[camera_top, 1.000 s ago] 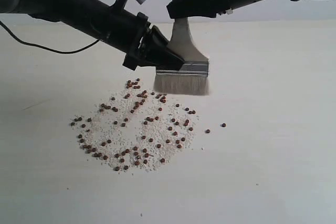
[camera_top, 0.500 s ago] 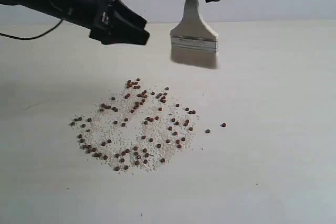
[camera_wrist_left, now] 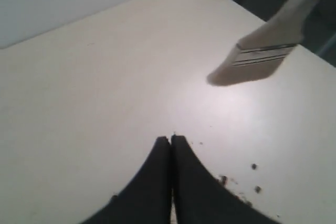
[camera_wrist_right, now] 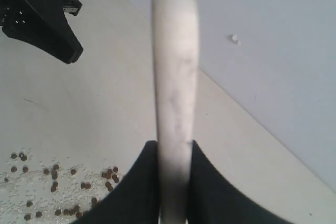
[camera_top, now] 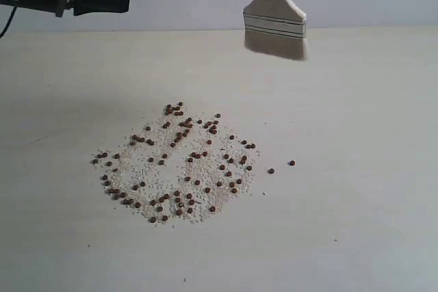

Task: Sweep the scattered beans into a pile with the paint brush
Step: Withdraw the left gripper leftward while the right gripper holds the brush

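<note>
Our right claw (camera_wrist_right: pixel 172 146) is clamped on the pale wooden handle of the wide flat paint brush (camera_top: pixel 275 22), with one black finger on each side of it. The brush hangs below this claw with its long axis close to upright. Its silver metal ferrule and off-white bristles (camera_top: pixel 277 46) point down, clear of the pale table (camera_top: pixel 363 182). In the exterior view the bristle edge runs roughly crosswise.

The tiny round reddish-brown beans (camera_top: pixel 179 165) lie in a loose scattered patch among whitish crumbs (camera_top: pixel 154 176). They are below the right claw and off toward the left arm's side of it, well apart from the bristles. Two of them sit outside the patch, more nearly under the brush.

Our left claw (camera_top: pixel 123 1) has its fingers pressed together on nothing. It is held high, and the patch lies below it, toward the right arm.

We judge that the next move belongs to the right claw alone. The brush has to come down until the bristles meet the table on the outer side of the two strays. With the wide edge square to the patch, a stroke would then push the beans inward.
</note>
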You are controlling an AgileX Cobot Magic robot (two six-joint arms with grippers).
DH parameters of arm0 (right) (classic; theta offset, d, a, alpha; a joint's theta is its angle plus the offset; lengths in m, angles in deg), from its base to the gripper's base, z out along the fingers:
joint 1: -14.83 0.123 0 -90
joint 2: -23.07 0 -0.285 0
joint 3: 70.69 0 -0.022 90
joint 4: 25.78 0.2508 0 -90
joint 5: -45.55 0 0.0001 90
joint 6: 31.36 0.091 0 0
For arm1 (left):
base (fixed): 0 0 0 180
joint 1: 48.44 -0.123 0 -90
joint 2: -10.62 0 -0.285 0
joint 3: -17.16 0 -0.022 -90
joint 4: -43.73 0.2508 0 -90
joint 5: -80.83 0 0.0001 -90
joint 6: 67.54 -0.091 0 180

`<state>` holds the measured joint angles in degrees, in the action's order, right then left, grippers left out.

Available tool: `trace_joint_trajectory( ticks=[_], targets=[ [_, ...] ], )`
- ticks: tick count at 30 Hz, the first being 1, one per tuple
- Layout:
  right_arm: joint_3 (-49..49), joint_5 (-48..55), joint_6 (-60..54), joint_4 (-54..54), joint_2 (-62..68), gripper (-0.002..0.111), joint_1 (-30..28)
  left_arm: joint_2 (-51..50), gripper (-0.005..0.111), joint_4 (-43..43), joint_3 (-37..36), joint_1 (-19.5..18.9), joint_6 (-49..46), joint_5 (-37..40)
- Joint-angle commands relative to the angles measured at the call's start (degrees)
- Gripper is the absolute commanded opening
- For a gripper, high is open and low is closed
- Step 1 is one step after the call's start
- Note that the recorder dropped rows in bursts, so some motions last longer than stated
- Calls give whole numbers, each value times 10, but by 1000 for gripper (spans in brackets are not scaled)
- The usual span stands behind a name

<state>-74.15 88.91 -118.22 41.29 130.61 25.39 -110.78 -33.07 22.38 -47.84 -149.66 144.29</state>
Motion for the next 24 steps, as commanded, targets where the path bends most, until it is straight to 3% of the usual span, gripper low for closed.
trace_joint_trajectory(
  ticks=[1, 4, 9, 12, 17, 20, 24],
  targets=[
    [-2, 0, 51, -51, -35, 0, 1, 111, 0, -100, -141, 13, -110, -210],
    [-2, 10, 89, -79, -53, 0, 1, 193, 0, -232, -242, 19, -275, -294],
    [-2, 47, 130, -102, -72, 0, 1, 323, 0, -232, -342, 19, -319, -367],
    [-2, 93, 153, -103, -79, 0, 1, 430, 0, -232, -389, 19, -311, -429],
    [-2, 156, 176, -113, -91, 0, 1, 651, 0, -232, -455, 19, -265, -604],
    [-2, 171, 196, -124, -96, 0, 1, 771, 0, -232, -499, 19, -234, -654],
    [-2, 218, 197, -126, -98, 0, 1, 926, 0, -232, -588, 19, -215, -653]
  ],
)
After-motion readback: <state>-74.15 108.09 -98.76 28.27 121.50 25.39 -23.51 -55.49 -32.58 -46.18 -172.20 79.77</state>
